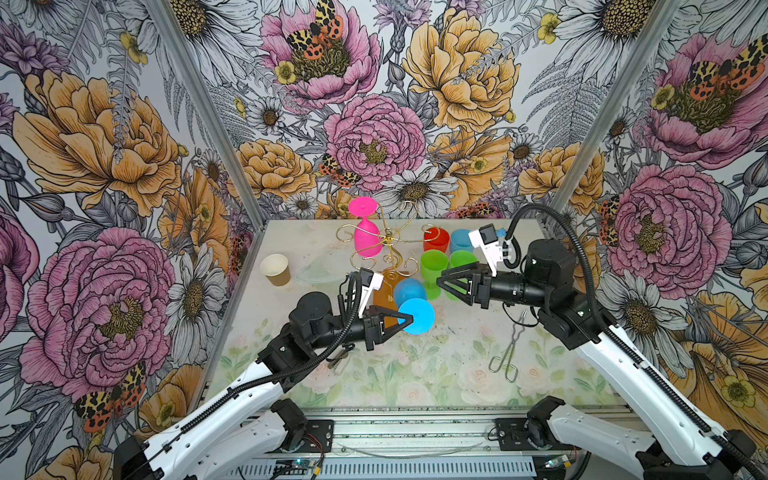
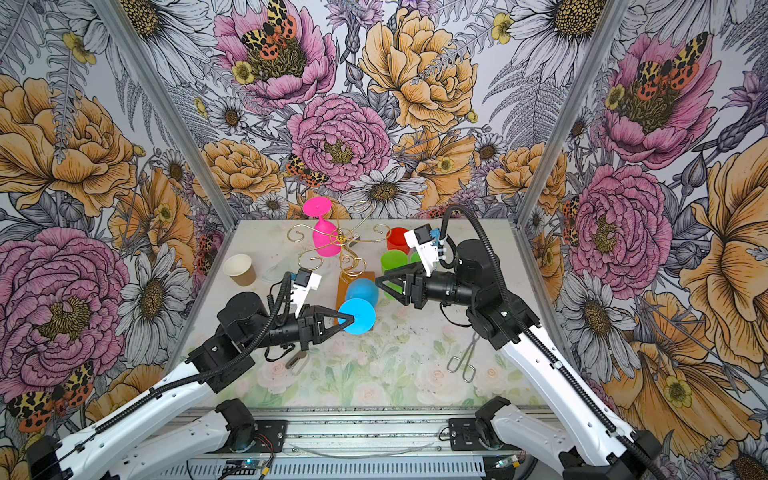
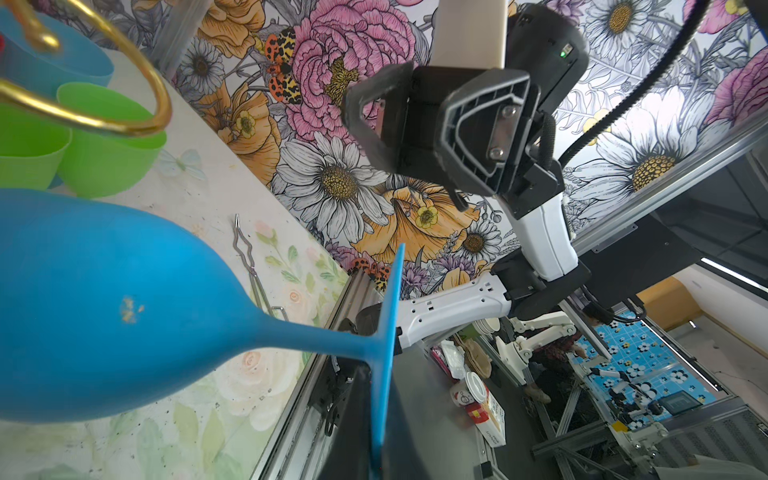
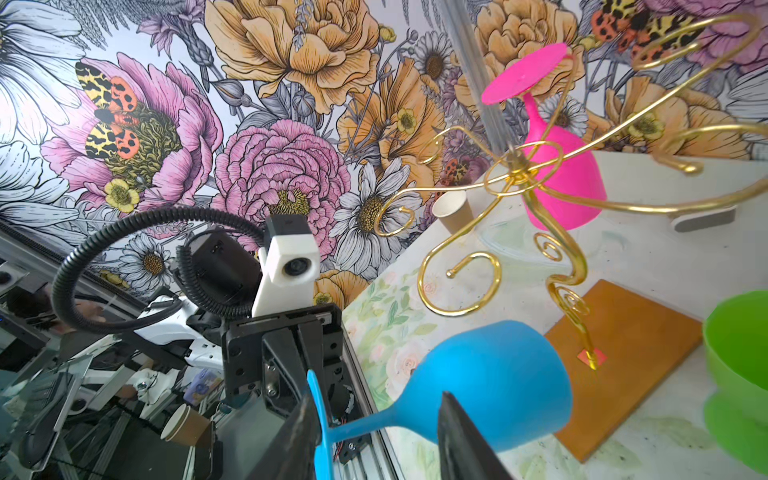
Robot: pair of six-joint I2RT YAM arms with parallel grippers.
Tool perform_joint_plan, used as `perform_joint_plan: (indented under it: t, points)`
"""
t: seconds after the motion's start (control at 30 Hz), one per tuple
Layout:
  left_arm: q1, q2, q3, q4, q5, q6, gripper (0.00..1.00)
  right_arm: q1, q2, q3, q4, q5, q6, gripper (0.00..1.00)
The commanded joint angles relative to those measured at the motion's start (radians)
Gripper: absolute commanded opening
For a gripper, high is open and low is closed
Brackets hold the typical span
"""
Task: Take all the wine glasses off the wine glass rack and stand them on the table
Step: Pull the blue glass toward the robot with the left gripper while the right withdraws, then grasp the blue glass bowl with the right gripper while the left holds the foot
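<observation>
My left gripper (image 1: 409, 319) (image 2: 351, 320) (image 3: 380, 415) is shut on the flat foot of a blue wine glass (image 1: 409, 291) (image 2: 363, 291) (image 3: 124, 299) (image 4: 490, 382). The glass lies tilted in the air, its bowl over the rack's wooden base (image 1: 383, 301) (image 4: 631, 353). It hangs below the gold scroll arms of the wine glass rack (image 1: 388, 241) (image 2: 343, 239) (image 4: 519, 174) and touches none of them. My right gripper (image 1: 440, 279) (image 2: 378, 282) (image 4: 378, 415) is open, its fingers apart and clear of the stem. A pink wine glass (image 1: 368, 239) (image 2: 324, 239) (image 4: 557, 174) hangs upside down on the rack.
Green cups (image 1: 432, 270), a red cup (image 1: 436, 239) and a blue cup (image 1: 461, 241) stand right of the rack, under the right arm. A paper cup (image 1: 275, 268) stands at the left. Metal tongs (image 1: 509, 353) lie at the front right. A clear plastic piece (image 1: 316, 270) lies by the rack.
</observation>
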Motion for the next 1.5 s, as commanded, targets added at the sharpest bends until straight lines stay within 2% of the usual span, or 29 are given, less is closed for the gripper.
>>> perform_joint_plan:
  t: [0.0,0.17,0.33,0.4,0.5,0.63,0.83,1.03,1.17,1.47]
  points:
    - [-0.071,0.011,0.113,-0.250,-0.096,0.217,0.00,-0.048,-0.026,-0.059,0.002,-0.025,0.054,0.55]
    - [-0.170,0.053,0.203,-0.406,-0.231,0.382,0.00,-0.130,-0.037,-0.110,0.001,-0.037,0.120,0.59]
    - [-0.264,0.112,0.248,-0.466,-0.326,0.501,0.00,-0.194,-0.012,-0.133,-0.018,0.032,0.166,0.60]
    - [-0.321,0.142,0.270,-0.507,-0.407,0.563,0.00,-0.218,0.007,-0.141,-0.043,0.077,0.174,0.60]
    - [-0.399,0.175,0.275,-0.534,-0.533,0.666,0.00,-0.236,0.053,-0.136,-0.074,0.084,0.184,0.60]
    - [-0.463,0.191,0.253,-0.532,-0.684,0.804,0.00,-0.236,0.109,-0.102,-0.102,0.061,0.181,0.60]
    - [-0.579,0.207,0.203,-0.530,-0.934,1.086,0.00,-0.232,0.186,-0.032,-0.149,0.025,0.154,0.62]
    - [-0.604,0.216,0.167,-0.530,-1.022,1.234,0.00,-0.222,0.241,0.038,-0.155,-0.043,0.147,0.64]
    - [-0.630,0.235,0.137,-0.518,-1.148,1.322,0.00,-0.212,0.264,0.079,-0.178,-0.089,0.154,0.61]
    - [-0.647,0.255,0.070,-0.464,-1.316,1.462,0.00,-0.103,0.300,0.107,-0.295,-0.107,0.057,0.59]
